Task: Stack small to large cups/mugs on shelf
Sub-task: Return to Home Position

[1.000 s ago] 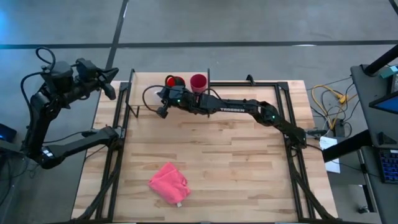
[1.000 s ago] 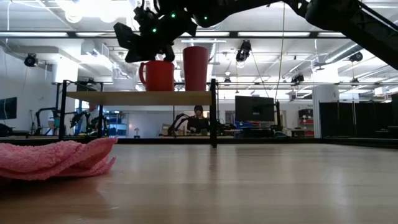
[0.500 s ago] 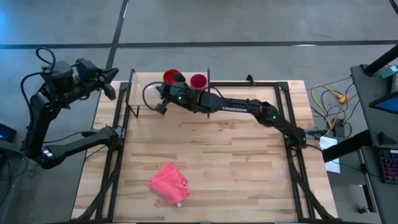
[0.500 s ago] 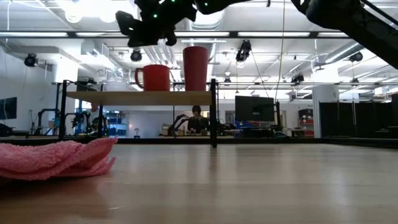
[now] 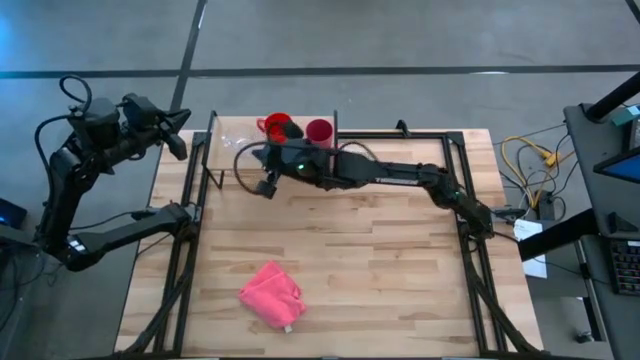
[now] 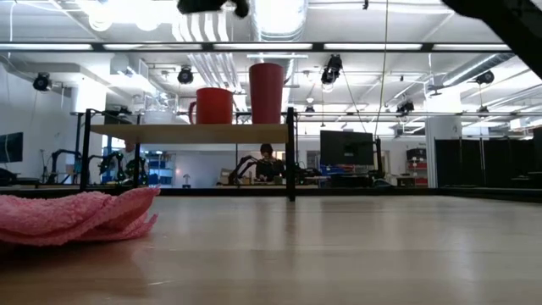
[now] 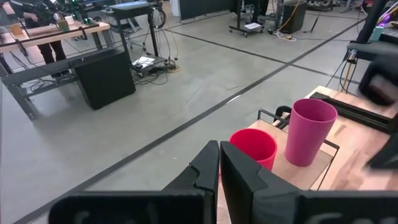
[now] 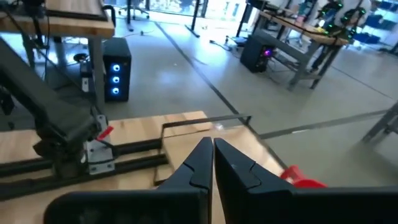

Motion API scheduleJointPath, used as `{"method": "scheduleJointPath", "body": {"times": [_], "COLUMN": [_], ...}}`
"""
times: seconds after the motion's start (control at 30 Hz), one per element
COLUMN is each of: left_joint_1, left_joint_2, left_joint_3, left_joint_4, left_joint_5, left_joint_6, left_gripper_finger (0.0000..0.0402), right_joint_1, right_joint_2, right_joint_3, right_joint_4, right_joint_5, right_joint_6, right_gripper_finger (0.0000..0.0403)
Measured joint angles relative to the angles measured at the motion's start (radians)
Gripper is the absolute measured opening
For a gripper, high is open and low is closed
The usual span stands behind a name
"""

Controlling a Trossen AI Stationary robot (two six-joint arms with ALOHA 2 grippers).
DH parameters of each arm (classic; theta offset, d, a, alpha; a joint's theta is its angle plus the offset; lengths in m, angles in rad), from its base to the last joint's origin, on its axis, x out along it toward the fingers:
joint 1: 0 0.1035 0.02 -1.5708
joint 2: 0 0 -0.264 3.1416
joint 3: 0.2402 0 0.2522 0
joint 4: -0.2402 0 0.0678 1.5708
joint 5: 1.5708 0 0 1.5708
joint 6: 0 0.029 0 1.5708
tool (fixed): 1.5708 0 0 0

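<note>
Red-orange handled mug (image 5: pixel 276 126) near right gripper (image 5: pixel 264 184), closed and empty like idle left gripper (image 5: pixel 176 141): tips off light wooden shelf (image 6: pixel 190 134) if clipped.

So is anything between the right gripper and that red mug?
Nothing visible does. The right gripper hangs higher than the red mug, toward the front of the shelf; only open air lies between them.

Shelf (image 6: pixel 190 133) at table's (image 5: pixel 400 260) far edge.
We find cup (image 6: pixel 157 117), mug (image 6: pixel 213 106), tumbler (image 6: pixel 267 93) on it, left to right; cloth (image 5: pixel 271 293) near front.
</note>
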Motion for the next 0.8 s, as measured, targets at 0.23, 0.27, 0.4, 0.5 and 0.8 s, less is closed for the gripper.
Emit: {"method": "scheduleJointPath", "body": {"times": [0.23,0.27,0.4,0.5,0.8], "left_joint_1": [0.0,0.0,0.0,0.0,0.0], "left_joint_2": [-0.044,-0.056,-0.105,-0.141,-0.247], "left_joint_3": [0.0,0.0,0.0,0.0,-0.044], "left_joint_4": [0.0,0.0,0.004,0.005,0.001], "left_joint_5": [-0.001,-0.001,-0.001,-0.001,0.008], "left_joint_6": [-0.003,-0.003,-0.005,-0.01,-0.116], "left_gripper_finger": [0.0,0.0,0.0,0.0,0.0], "right_joint_1": [0.021,0.025,0.024,0.022,0.053], "right_joint_2": [-0.193,-0.222,-0.328,-0.386,-0.507], "right_joint_3": [0.0,0.0,0.0,0.0,-0.002], "right_joint_4": [-0.251,-0.28,-0.386,-0.419,-0.603], "right_joint_5": [0.008,0.008,0.006,0.009,-0.003], "right_joint_6": [-0.006,-0.001,0.116,0.172,0.341], "right_gripper_finger": [0.0008,0.0008,0.0008,0.0008,0.0009]}}
